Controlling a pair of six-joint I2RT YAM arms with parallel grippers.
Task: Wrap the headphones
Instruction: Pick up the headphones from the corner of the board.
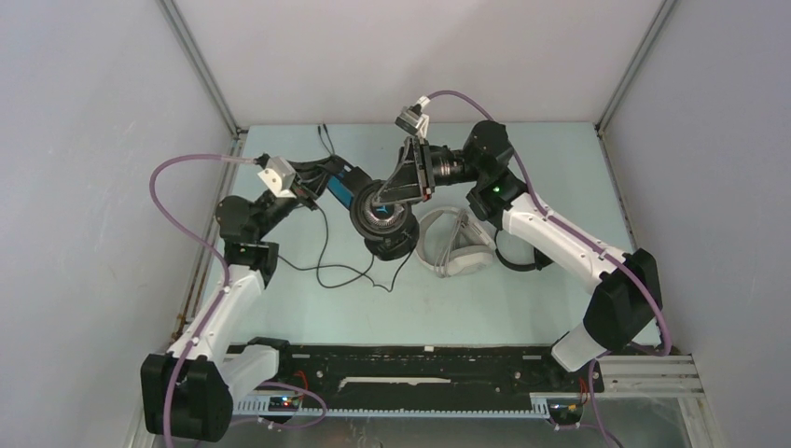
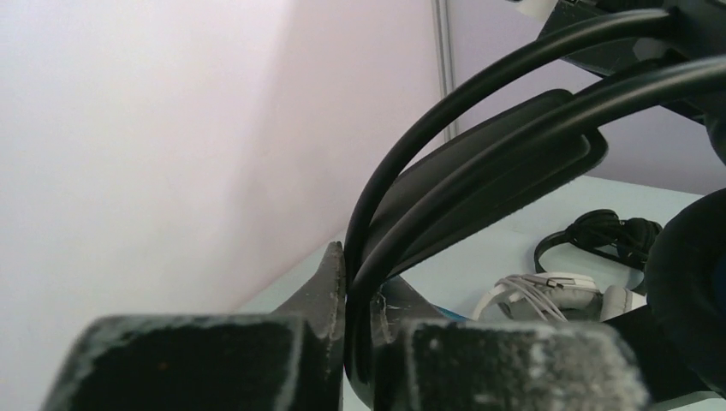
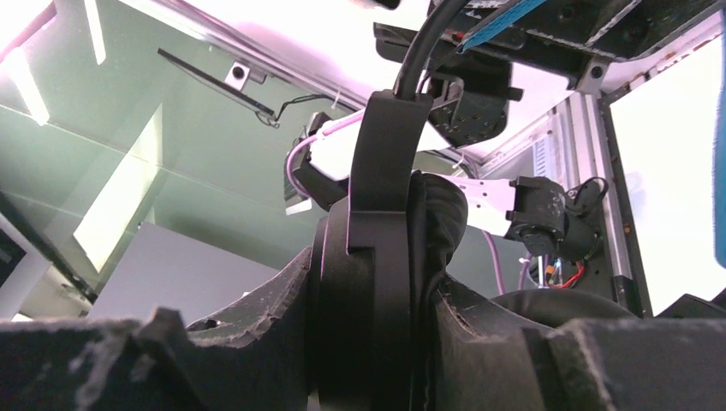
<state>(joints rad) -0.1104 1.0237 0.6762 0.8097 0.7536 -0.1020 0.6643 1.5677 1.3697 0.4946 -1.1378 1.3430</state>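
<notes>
While the right gripper (image 3: 377, 342) clamps an earcup of the blue-banded headphones (image 1: 378, 210) above the table (image 1: 522, 299), the left gripper (image 2: 355, 342) pinches its headband wires nearly shut.

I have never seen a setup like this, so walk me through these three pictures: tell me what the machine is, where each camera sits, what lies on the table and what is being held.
Two white-and-black robot arms stand at the near edge of a pale blue table. One picture looks down from above; the other two come from small cameras on each wrist, so each shows its own pincer close up.

The left pincer is shut on the thin black headband rods of the black over-ear headphones with the blue headband. The right pincer clamps one of that headset's ear cups, holding it above the table.

On the table lie white-grey over-ear headphones and, partly hidden behind the right arm, smaller all-black headphones. A black cable trails loose across the surface.
</notes>
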